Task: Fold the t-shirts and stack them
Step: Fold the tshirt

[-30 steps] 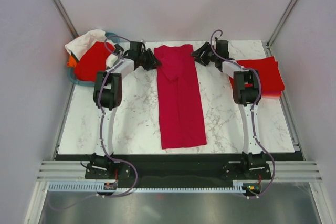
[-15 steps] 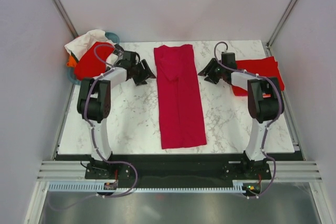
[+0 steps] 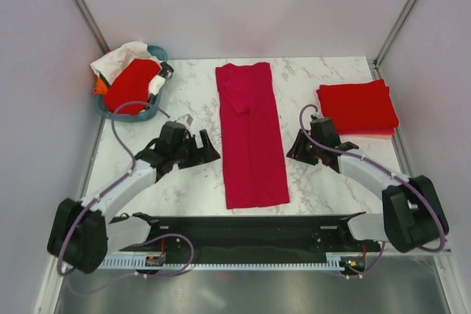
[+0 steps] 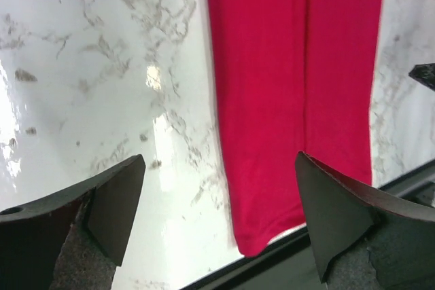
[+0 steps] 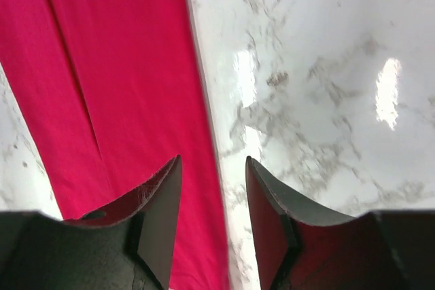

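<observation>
Centrally, plain crimson-pink t-shirt [image 3: 251, 145]

Open marble table [image 3: 193, 97] either side of the long crimson-pink t-shirt [image 3: 250, 145], left gripper [image 3: 207, 149] and right gripper [image 3: 296, 151] flanking it, folded red t-shirts [image 3: 358, 106] far right, teal basket [image 3: 159, 52] far left.

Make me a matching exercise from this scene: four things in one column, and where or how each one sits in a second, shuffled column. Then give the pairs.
Things
1. crimson-pink t-shirt
2. stack of red t-shirts
3. teal basket
4. left claw

Places or states
A. in the far-left corner
B. folded, at the far right
C. lying as a long narrow strip down the middle
D. open and empty, at the strip's left side

Pairs: 1-C, 2-B, 3-A, 4-D
</observation>
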Available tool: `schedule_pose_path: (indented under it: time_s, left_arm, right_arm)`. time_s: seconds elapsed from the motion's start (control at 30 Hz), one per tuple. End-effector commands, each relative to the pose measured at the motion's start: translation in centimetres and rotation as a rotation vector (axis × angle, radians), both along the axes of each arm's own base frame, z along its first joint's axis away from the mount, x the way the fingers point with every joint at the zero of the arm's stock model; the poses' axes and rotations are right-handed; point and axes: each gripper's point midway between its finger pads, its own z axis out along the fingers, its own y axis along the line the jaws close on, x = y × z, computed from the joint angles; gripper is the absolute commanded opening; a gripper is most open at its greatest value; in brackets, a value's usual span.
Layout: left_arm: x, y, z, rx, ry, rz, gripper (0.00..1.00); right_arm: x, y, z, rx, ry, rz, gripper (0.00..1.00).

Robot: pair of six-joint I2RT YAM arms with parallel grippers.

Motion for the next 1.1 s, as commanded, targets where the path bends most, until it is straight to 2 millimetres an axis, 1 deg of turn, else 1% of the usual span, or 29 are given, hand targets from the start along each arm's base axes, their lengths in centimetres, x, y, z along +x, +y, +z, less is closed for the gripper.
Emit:
schedule_pose_path:
  time_s: [0.0,0.07,0.1,0.13,0.17,0.2,0.27,0.3,0.33,0.37,0.4,0.5,0.53,0.63,0.67,0.7,0.73,0.8,0.87,1.0,1.07]
  left_arm:
    - [-2.0,0.4,1.2,-0.062,-0.053,0.024,1.00]
    - [-2.7,0.0,2.4,-0.124,-0.090,0.012,1.00]
    - [-3.5,-0.6,2.4,-0.173,-0.080,-0.012,1.00]
    - [-3.8,-0.9,2.8,-0.199,-0.080,-0.021,1.00]
    - [-4.3,-1.2,3.7,-0.237,-0.101,-0.031,1.00]
    - [-5.1,-1.6,3.6,-0.269,-0.086,-0.041,1.00]
    - [-6.1,-2.0,4.0,-0.305,-0.082,-0.066,0.95]
    - [-6.7,-2.1,3.4,-0.309,-0.054,-0.066,0.92]
    - [-7.6,-2.4,3.0,-0.309,-0.018,-0.085,0.91]
    - [-8.0,-2.5,2.6,-0.308,0.000,-0.095,0.89]
    - [-9.0,-3.0,1.7,-0.305,0.045,-0.114,0.86]
    - [-10.6,-3.6,-0.4,-0.270,0.121,-0.126,0.85]
    - [-10.8,-3.9,-0.6,-0.264,0.125,-0.134,0.85]
    - [-11.9,-4.8,-1.7,-0.243,0.154,-0.149,0.84]
    - [-12.0,-5.3,-1.6,-0.251,0.147,-0.160,0.83]
    - [-12.7,-5.8,-1.8,-0.250,0.163,-0.179,0.81]
    - [-12.7,-6.0,-2.0,-0.240,0.164,-0.176,0.79]
    - [-13.4,-6.5,-2.7,-0.224,0.192,-0.185,0.69]
    - [-13.8,-6.7,-3.4,-0.210,0.220,-0.185,0.67]
    - [-14.5,-7.0,-3.9,-0.188,0.233,-0.186,0.66]
    - [-14.7,-7.1,-4.1,-0.183,0.238,-0.190,0.65]
  right_arm:
    - [-2.4,-1.1,0.5,-0.031,-0.021,0.040,0.51]
    - [-4.3,-0.6,0.2,-0.007,0.028,0.098,0.52]
    - [-5.0,-0.4,-0.1,-0.001,0.055,0.120,0.52]
    - [-6.1,-0.4,-0.7,-0.002,0.100,0.145,0.52]
    - [-6.9,0.1,-0.8,0.024,0.125,0.178,0.52]
    - [-7.9,0.1,-1.3,0.030,0.150,0.194,0.52]
    - [-9.2,0.1,-1.5,0.042,0.180,0.207,0.51]
    - [-10.3,0.4,-1.8,0.060,0.207,0.221,0.50]
    - [-10.8,0.6,-1.7,0.073,0.211,0.232,0.49]
    - [-11.2,0.8,-1.7,0.082,0.221,0.236,0.49]
    - [-11.7,1.0,-1.7,0.091,0.233,0.248,0.49]
    - [-12.2,1.4,-1.3,0.104,0.228,0.266,0.49]
    - [-12.4,1.4,-1.0,0.109,0.223,0.271,0.50]
    - [-12.9,1.3,-1.5,0.102,0.235,0.273,0.49]
    - [-13.1,1.3,-1.6,0.101,0.240,0.276,0.49]
    - [-13.5,1.2,-2.0,0.094,0.254,0.277,0.46]
    - [-13.8,1.2,-2.3,0.090,0.265,0.277,0.42]
    - [-14.5,1.1,-2.8,0.086,0.286,0.280,0.38]
    - [-14.8,1.1,-2.9,0.091,0.291,0.273,0.36]
    - [-15.1,1.1,-2.9,0.090,0.284,0.279,0.36]
    - [-15.2,1.1,-3.0,0.088,0.285,0.280,0.34]
